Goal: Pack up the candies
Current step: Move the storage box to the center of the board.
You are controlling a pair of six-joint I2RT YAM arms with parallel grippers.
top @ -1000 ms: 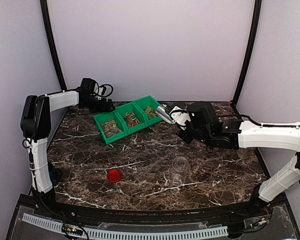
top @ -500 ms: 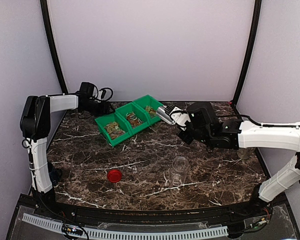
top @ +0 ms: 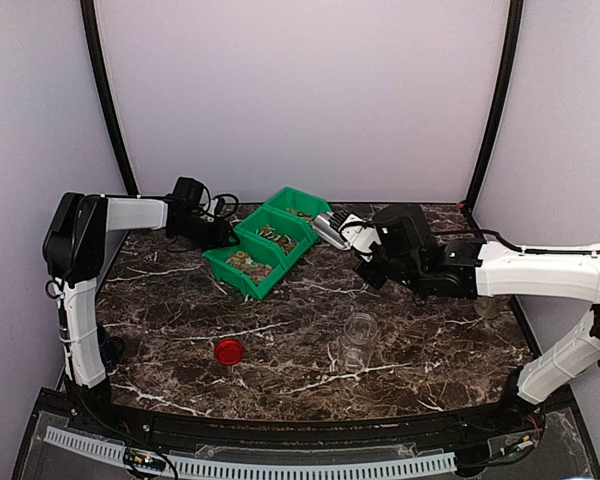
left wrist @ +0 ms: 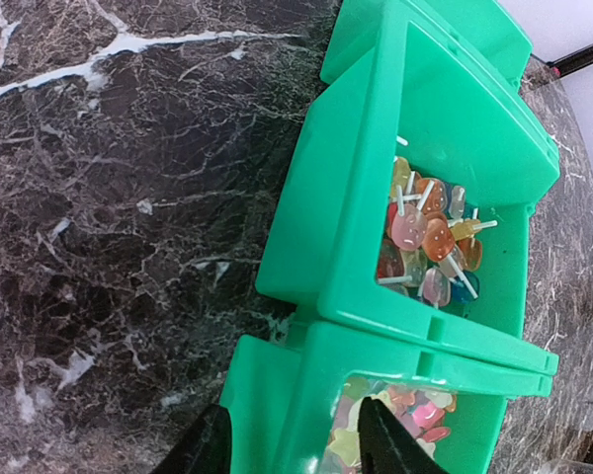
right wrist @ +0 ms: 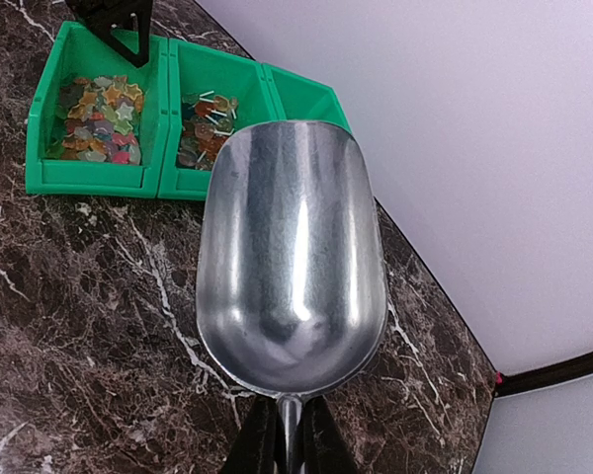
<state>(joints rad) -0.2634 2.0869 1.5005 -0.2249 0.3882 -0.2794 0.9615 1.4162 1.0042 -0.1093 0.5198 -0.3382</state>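
left pincer [left wrist: 292, 444] was half-closed, closing astride end wall of green bin [left wrist: 326, 197], candies [left wrist: 425, 237] just ahead inside; right pincer [right wrist: 282, 444] gripped metal scoop [right wrist: 292, 257]; thin grip could've slipped, tipping bin, spilling candies

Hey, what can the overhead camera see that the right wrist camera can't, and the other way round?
Only the overhead view: the round red lid and the clear glass jar, both standing nearer the arm bases. Only the right wrist view: the silver metal scoop seen from inside, its bowl empty, and the right gripper shut on its handle. Both: the green three-compartment plastic tray holding the candies, with the left gripper astride its end wall.
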